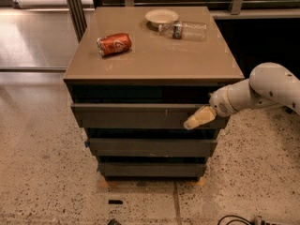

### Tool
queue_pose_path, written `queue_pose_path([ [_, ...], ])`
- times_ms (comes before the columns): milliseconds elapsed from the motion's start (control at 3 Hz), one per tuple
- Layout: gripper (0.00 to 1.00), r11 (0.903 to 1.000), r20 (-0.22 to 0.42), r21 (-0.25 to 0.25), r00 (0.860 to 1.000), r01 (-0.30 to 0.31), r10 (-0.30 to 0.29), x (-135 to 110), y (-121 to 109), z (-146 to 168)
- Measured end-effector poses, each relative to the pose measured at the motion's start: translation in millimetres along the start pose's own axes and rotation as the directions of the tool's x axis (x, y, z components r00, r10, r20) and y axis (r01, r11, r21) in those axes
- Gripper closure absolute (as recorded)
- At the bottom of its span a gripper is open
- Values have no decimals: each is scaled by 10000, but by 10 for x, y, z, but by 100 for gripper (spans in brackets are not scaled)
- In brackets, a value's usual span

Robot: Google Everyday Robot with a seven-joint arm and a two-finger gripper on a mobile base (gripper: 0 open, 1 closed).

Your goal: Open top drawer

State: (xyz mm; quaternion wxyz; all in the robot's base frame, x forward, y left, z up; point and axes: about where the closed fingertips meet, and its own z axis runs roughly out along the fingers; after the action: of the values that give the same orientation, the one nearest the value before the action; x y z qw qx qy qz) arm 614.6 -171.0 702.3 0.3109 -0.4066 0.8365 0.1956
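My hand [197, 119] is at the right end of the top drawer [136, 116], in front of its flat dark front. The pale tip of the hand lies over the front, near the lower edge. From this view I cannot tell if the tip touches the front or is only just before it. I also cannot tell if my hand is apart or together. My arm [262, 90], white and rounded, comes in from the right side at about the height of this drawer.

The top drawer is the widest of the three dark fronts and sits directly under the worktop [154, 62]. Between the edge of the worktop and the upper edge of the drawer there is a dark band. A small pale scratch shows on the front, a little right of the centre. Below it is the middle drawer [152, 146], which is narrower, and below that the bottom drawer [152, 169], the narrowest.

On the worktop a red can [114, 44] lies on its side in the left part. A pale plate [161, 16] stands at the far edge, and a clear bottle [183, 30] lies on its side just beside it, to the right. All of this stands on a speckled floor [42, 172].
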Motion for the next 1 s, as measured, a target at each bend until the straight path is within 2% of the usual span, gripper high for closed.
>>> queue_pose_path([
  [333, 0, 9998, -56, -45, 9998, -206, 206, -86, 772, -355],
  [667, 0, 9982, -696, -546, 9973, -258, 220, 190, 1219, -253],
  [1000, 0, 9981, -714, -562, 9972, -271, 230, 202, 1224, -246],
])
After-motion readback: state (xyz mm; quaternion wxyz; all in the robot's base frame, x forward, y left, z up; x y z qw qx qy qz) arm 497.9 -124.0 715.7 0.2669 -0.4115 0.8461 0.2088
